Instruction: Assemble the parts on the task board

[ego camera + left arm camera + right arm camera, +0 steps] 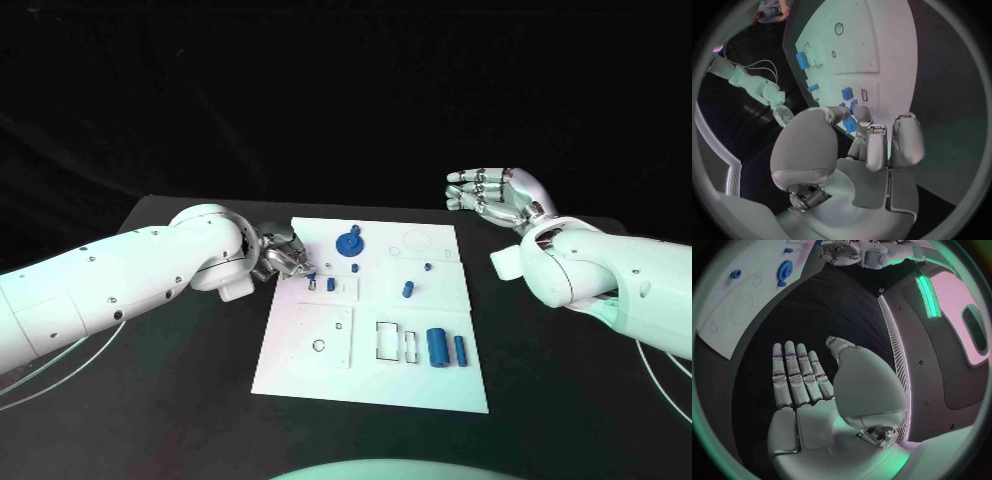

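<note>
The white task board (296, 375) lies in the middle of the black table. A blue gear (351, 243) stands near its far edge, with several small blue parts (408, 290) below it. Two blue cylinders (449, 348) lie beside rectangular slots (387, 340). My left hand (281, 255) is at the board's left edge, fingers curled. In the left wrist view its thumb and a finger (875, 145) pinch a small blue part (849, 124) just over the board (879, 45). My right hand (498, 195) hovers beyond the board's far right corner, fingers (795, 372) partly bent and close together, holding nothing.
A thin black ring (317, 346) lies on the board's near left square. Bare black table (173, 400) surrounds the board on every side. The right wrist view shows the gear (784, 271) and a few small blue parts (735, 274) on the board (729, 310).
</note>
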`<control>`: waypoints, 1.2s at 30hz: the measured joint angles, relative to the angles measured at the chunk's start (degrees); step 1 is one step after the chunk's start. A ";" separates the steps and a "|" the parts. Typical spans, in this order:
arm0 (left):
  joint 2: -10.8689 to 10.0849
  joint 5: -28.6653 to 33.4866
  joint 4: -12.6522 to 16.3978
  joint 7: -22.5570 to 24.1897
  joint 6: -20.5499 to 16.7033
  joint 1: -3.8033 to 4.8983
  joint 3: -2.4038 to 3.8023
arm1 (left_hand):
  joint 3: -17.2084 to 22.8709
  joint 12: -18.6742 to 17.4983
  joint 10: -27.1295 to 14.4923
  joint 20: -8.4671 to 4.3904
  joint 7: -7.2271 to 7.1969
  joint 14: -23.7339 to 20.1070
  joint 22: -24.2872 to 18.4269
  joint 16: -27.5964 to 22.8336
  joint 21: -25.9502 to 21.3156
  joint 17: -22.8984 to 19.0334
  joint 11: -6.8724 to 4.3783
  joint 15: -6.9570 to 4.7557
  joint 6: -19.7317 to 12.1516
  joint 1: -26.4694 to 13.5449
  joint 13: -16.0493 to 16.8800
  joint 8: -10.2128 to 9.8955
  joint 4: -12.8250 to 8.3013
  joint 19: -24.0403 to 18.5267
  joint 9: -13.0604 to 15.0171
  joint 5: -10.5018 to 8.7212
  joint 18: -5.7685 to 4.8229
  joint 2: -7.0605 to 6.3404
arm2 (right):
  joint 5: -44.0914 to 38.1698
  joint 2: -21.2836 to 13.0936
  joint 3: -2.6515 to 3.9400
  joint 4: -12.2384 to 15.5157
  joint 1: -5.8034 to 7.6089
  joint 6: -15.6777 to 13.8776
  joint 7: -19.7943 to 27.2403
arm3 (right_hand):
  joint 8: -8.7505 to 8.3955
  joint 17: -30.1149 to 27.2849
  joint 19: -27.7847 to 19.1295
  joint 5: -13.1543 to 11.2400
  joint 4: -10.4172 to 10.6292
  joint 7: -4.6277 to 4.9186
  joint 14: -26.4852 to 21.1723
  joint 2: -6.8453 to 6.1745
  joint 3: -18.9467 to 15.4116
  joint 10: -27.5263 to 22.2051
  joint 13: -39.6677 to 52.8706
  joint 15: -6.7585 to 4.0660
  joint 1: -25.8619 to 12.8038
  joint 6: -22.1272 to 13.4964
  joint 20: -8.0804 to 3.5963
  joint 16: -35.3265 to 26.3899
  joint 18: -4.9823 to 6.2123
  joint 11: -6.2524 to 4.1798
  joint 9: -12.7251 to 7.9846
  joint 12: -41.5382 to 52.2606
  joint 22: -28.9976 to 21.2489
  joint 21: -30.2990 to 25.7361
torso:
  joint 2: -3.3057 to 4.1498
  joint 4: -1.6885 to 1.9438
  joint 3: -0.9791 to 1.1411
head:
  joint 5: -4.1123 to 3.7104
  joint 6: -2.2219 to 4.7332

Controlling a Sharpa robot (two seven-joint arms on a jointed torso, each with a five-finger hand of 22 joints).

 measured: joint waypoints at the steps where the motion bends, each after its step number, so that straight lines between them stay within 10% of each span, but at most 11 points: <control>1: 0.04 -0.18 0.02 0.05 -0.09 -0.15 0.00 | 0.07 0.10 0.04 0.00 0.00 0.00 0.10 0.00 0.06 0.00 -0.04 0.00 0.00 0.00 0.13 0.21 0.07 0.00 0.00 0.08 0.00 0.00 | 0.00 0.01 0.00 0.00 -0.01 0.00 0.00 | 0.00 0.00 0.00 0.00 0.00 0.00 0.00 0.00 0.00 0.00 0.00 0.00 0.00 0.00 0.00 0.00 0.00 0.00 0.00 0.00 0.00 0.00 | 0.02 -0.02 0.00 | 0.01 -0.03; 36: 1.63 -5.27 -0.30 -2.05 0.36 -1.03 -0.02 | 1.06 1.72 1.65 -0.18 -0.34 0.01 1.12 0.41 0.51 0.00 -0.43 -0.41 0.75 -1.90 2.14 0.97 -0.60 0.18 0.29 2.07 0.00 -0.98 | 0.08 -0.05 -0.01 0.00 -0.11 0.10 0.01 | 0.00 -0.05 0.00 0.00 -0.15 0.00 0.00 0.00 -0.15 0.00 0.00 0.00 0.00 0.00 0.00 0.00 0.00 0.00 0.01 0.00 -0.06 0.00 | 0.02 -0.04 0.07 | -0.24 -0.66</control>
